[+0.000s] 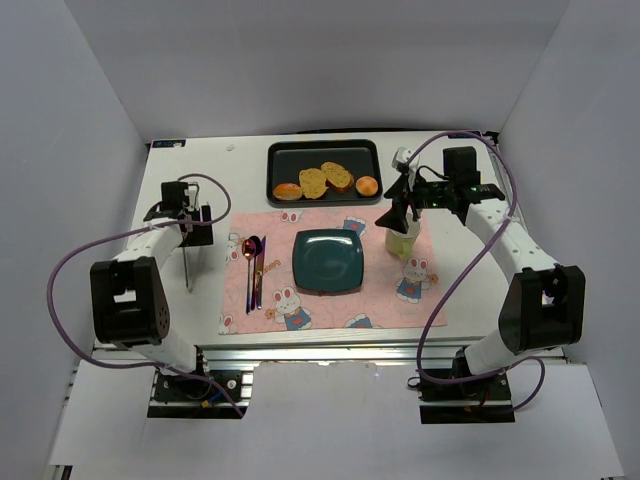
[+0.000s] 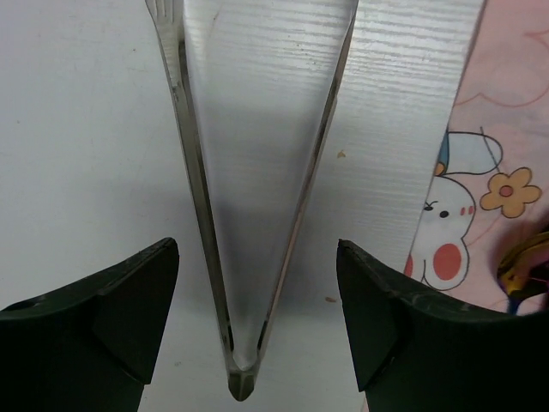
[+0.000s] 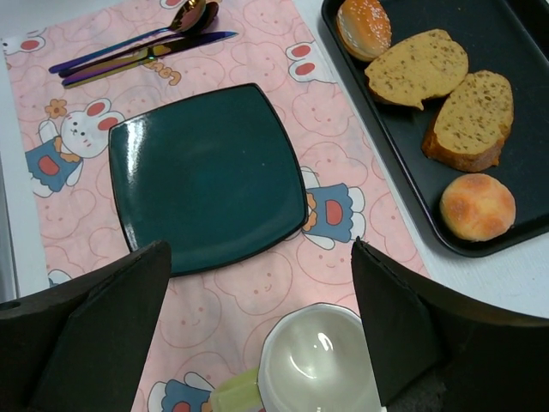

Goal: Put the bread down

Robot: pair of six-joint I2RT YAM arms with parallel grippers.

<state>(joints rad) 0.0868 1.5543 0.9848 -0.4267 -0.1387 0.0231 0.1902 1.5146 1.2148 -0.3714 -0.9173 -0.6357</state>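
Right wrist shows bread (image 3: 478, 206) whole; right pincer (image 3: 259, 249) and left pincer (image 2: 256, 247) gape empty, bases cropped.

Your bread (image 3: 478, 206) is golden orange-brown with a pale mottled sheen, and the tray (image 3: 515, 43) is plain black. The toasted slices (image 3: 420, 69) are yellowish-brown and speckled with darker crusts; the oval bun (image 3: 364, 26) has a brown top and pale sides. You have a dark teal plate (image 3: 206, 172) and a pink placemat (image 3: 257, 300) printed with white rabbits in blue overalls. The cutlery (image 3: 137, 53) shimmers purple, blue and gold. The tongs (image 2: 193, 172) are silver, the tabletop (image 2: 77, 129) white, the cup (image 3: 317, 360) whitish. Your left claw (image 2: 256, 249) and right claw (image 3: 259, 249) are black.
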